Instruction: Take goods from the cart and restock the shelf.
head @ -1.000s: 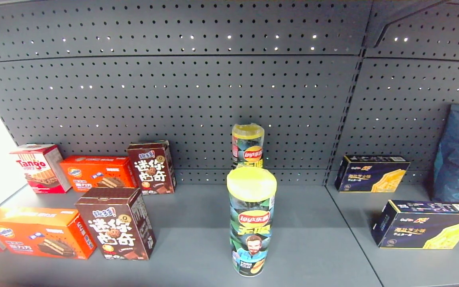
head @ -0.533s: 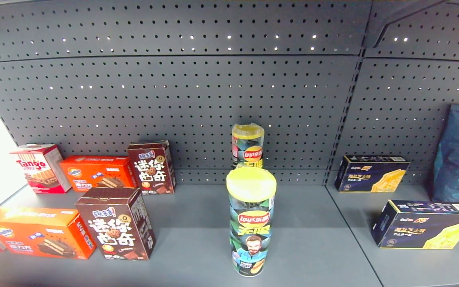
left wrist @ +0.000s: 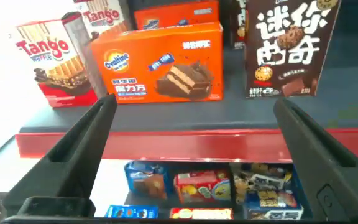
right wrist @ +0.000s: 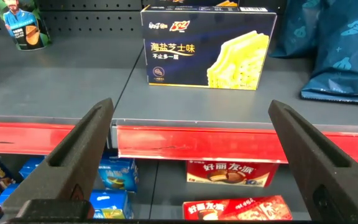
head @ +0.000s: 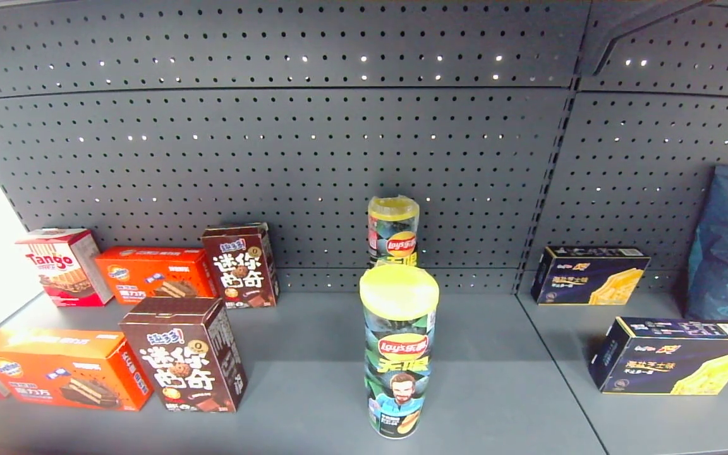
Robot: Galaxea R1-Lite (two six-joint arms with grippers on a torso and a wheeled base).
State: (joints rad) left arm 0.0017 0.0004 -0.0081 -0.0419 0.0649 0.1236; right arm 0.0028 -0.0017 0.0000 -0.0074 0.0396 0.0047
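Observation:
On the grey shelf (head: pixel 313 373) a tall chip can with a yellow lid (head: pixel 399 351) stands near the front, a second can (head: pixel 393 230) behind it at the pegboard. Orange boxes (head: pixel 64 370) and brown cookie boxes (head: pixel 184 354) stand at the left, dark blue boxes (head: pixel 673 355) at the right. My left gripper (left wrist: pixel 191 134) is open and holds nothing, in front of the shelf's red edge (left wrist: pixel 191 143), facing an orange box (left wrist: pixel 157 62) and a brown box (left wrist: pixel 288 46). My right gripper (right wrist: pixel 191 134) is open and holds nothing, facing a dark blue box (right wrist: pixel 207 50).
A lower shelf under the red edge holds snack packs (left wrist: pixel 204 186) and boxes (right wrist: pixel 229 174). Blue bags (head: pixel 727 246) stand at the far right. A pegboard back wall (head: pixel 313 139) closes the shelf behind. Bare shelf floor lies between the can and the blue boxes.

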